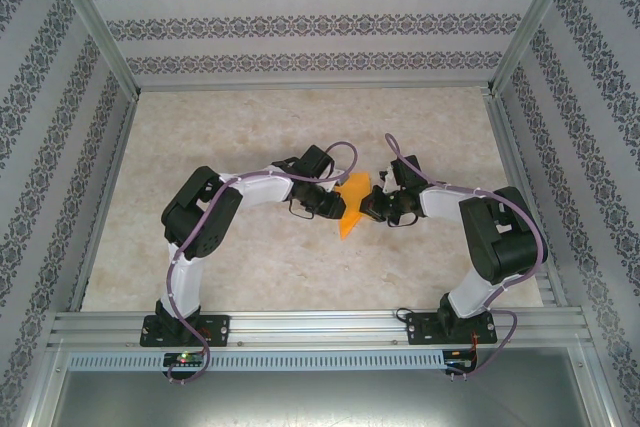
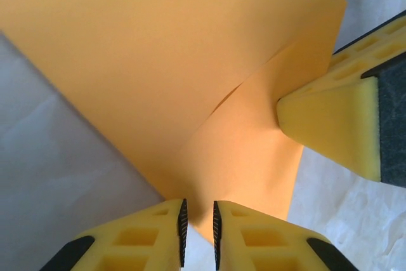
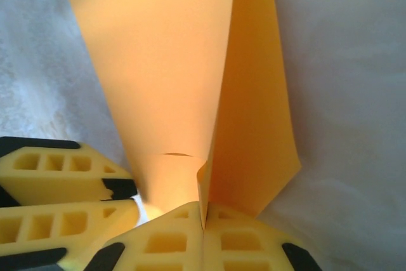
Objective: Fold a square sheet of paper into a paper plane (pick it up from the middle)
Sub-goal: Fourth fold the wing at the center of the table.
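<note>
The orange sheet of paper, folded into overlapping layers, lies on the table between my two grippers at the middle. My right gripper is shut on a folded edge of the paper, which rises from its fingertips. In the left wrist view, one of its yellow fingers presses the paper from the right. My left gripper has its jaws a narrow gap apart. The paper's lower corner lies just beyond them and table shows through the gap. From above, the left gripper and right gripper face each other across the paper.
The marbled tabletop is bare around the arms. Aluminium frame rails border it at the front and sides, and patterned walls enclose the back and sides. The left gripper's fingers lie close beside the right gripper.
</note>
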Controlling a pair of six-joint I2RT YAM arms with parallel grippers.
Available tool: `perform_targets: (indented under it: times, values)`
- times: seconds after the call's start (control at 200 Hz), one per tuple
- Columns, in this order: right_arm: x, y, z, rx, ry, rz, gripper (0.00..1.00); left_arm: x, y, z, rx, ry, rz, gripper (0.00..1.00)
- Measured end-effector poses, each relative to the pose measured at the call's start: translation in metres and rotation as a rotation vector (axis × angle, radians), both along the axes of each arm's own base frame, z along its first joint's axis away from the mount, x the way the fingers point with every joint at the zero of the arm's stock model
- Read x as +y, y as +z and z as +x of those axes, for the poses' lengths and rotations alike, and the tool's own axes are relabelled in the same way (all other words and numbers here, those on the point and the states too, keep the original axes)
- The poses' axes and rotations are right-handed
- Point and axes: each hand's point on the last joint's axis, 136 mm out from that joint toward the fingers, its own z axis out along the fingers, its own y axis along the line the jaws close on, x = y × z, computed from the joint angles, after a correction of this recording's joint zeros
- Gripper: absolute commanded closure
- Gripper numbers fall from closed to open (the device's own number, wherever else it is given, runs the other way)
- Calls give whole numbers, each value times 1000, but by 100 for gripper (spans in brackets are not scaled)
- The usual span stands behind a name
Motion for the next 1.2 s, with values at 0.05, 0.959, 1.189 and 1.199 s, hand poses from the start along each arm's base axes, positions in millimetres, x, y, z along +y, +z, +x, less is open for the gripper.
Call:
perform_targets:
  times: [0.05,0.959,1.189,1.199]
  values:
    - [-1,-1,-1,4,1,-10,100,1,1,1,4,6,-3,77]
    - [2,3,-2,0,46,-47,100,-4,-5,-4,77,12,-42,87]
    - [5,7,0,-3,54,-49,99,-6,-5,-1,73,12,-44,88]
    - [5,7,0,-2,55,-50,100,-6,-5,-1,73,12,-44,88]
